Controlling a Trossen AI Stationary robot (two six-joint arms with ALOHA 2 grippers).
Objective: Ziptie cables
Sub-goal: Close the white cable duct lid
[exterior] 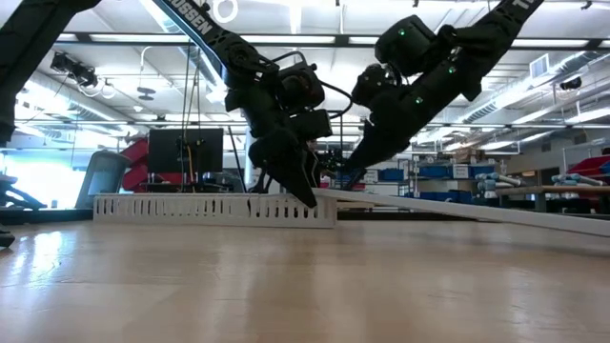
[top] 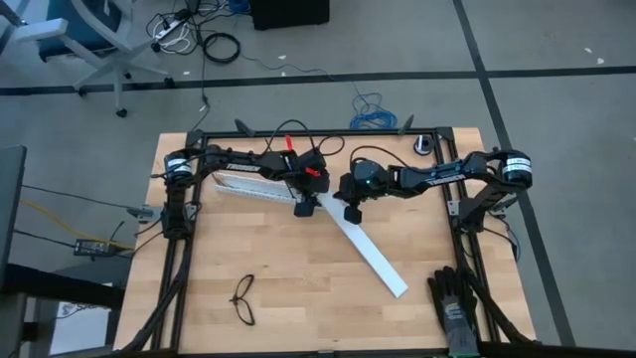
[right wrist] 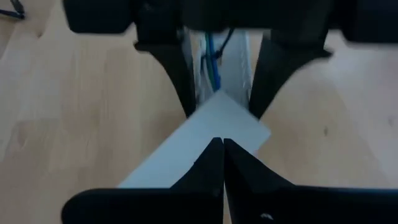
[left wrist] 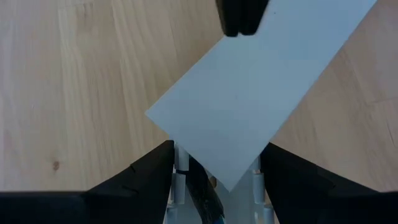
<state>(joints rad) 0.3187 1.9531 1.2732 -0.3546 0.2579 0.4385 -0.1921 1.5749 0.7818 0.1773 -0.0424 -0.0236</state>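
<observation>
The left gripper [top: 303, 207] is held tip-down above the wooden table [top: 298, 298], its two dark fingers [left wrist: 146, 177] spread apart and straddling the end of a slotted white cable duct [exterior: 214, 208]. The duct's end is clamped between them; the duct's side walls run just inside each finger. Between those fingers, down in the duct's channel, lie thin wires, one of them blue [right wrist: 213, 59] — probably the cables, though only a short stretch shows. The near corner of a wide flat white strip [top: 363, 247] pokes into the gap between the left fingers and rests on the duct's end, tilted up from the table.

The right gripper [right wrist: 222, 155] faces the left one from just beyond that corner, its fingers pressed together, tips touching, poised over the strip's upper face. Whether they touch the strip cannot be told.

Well away from both sets of fingers, black thin-framed glasses [top: 243, 301] and a dark work glove [top: 454, 303] lie on the table.
</observation>
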